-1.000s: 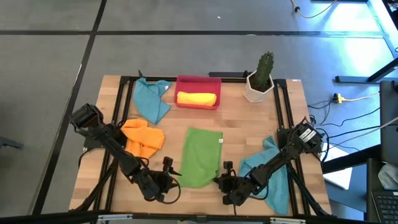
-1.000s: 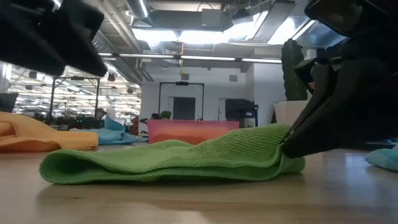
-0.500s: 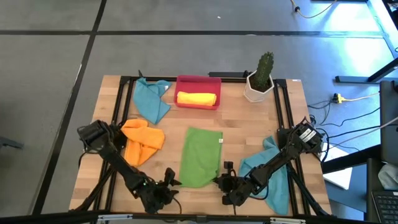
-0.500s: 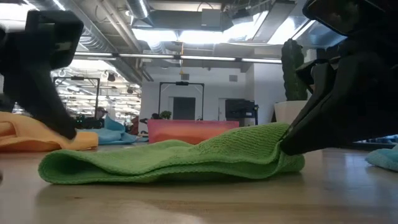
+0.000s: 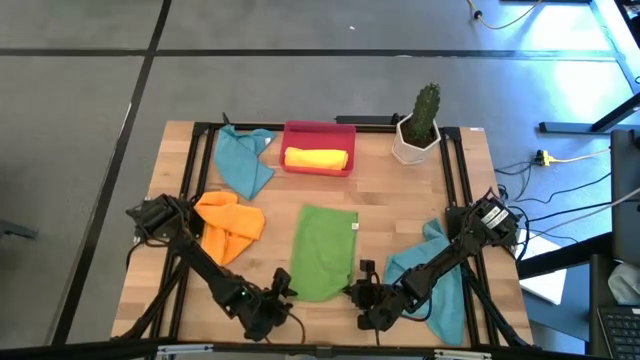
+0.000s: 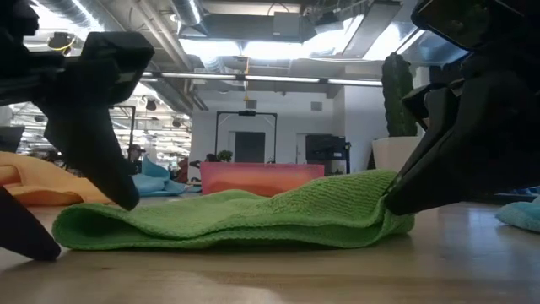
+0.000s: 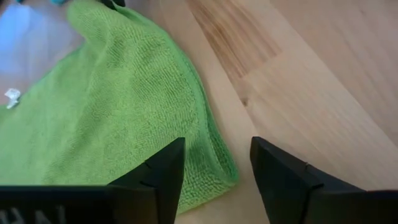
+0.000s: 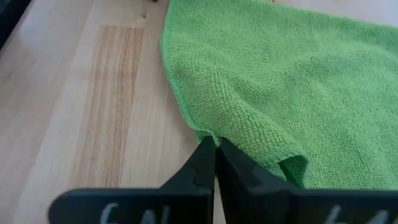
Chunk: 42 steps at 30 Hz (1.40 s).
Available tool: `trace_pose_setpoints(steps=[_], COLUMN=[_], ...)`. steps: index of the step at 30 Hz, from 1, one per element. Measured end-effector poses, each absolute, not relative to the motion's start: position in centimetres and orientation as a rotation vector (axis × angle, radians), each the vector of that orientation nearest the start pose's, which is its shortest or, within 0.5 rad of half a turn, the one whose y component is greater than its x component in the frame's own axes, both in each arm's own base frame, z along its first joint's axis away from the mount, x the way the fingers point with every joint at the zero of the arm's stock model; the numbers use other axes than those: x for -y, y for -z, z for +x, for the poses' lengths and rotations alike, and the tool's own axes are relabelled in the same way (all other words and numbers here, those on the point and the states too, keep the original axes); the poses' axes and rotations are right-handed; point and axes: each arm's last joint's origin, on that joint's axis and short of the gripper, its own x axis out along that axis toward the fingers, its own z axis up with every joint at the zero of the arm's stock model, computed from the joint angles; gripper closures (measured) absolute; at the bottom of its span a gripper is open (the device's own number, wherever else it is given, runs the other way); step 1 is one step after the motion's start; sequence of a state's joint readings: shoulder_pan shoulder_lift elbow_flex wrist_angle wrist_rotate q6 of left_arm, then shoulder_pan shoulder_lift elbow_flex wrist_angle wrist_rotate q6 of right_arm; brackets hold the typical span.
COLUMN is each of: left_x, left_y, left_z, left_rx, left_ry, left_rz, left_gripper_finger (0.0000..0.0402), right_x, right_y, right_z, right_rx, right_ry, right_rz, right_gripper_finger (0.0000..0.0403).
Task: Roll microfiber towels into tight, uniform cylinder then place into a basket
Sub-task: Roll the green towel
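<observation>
2 grippers work the near edge of the green towel, which lies flat at the middle of the desk, its short end toward the front edge. The right gripper is pinched on the towel's near right corner, fingers closed tight on the hem, while the left gripper hovers just over the near left corner with its fingers spread and the cloth still loose between them. The step in hand appears to be seizing both corners to start the roll — the left must close on its corner first. 1 yellow towel, already rolled, sits in the red basket at the back edge (orange and teal cloths wait to the left).
</observation>
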<state>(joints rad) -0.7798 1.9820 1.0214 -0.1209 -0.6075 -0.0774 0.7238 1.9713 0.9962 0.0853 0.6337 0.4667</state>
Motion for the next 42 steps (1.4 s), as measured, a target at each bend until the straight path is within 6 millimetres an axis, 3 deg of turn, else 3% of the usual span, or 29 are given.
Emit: trace_pose_setpoints(steps=[18,26,30,35,42], left_x=[23.8,24.8,25.4,25.8,27.1], left_y=[-9.7,-11.7,-13.0,-13.6,-15.2], left_z=[26.4,27.5,28.5,29.0,29.4], left_rx=[-0.862,-0.865,-0.866,-0.907,-0.868], left_ry=[0.142,0.147,0.200,0.258,0.254], left_rz=[0.630,0.557,0.421,0.252,0.165], left_gripper_finger=[0.0394,0.0401,0.0401,0.0401,0.0401], right_x=[-23.1,-23.5,-23.9,-25.5,-26.2], right_y=[-10.6,-10.5,-10.6,-11.7,-13.8], right_z=[28.6,28.5,28.6,28.7,28.0], right_rx=[-0.703,-0.766,-0.778,-0.695,-0.620], right_ry=[0.053,-0.065,-0.151,-0.323,-0.371], right_rz=[-0.105,-0.056,0.000,0.074,0.052], right_gripper_finger=[0.0393,0.0393,0.0393,0.0393,0.0393])
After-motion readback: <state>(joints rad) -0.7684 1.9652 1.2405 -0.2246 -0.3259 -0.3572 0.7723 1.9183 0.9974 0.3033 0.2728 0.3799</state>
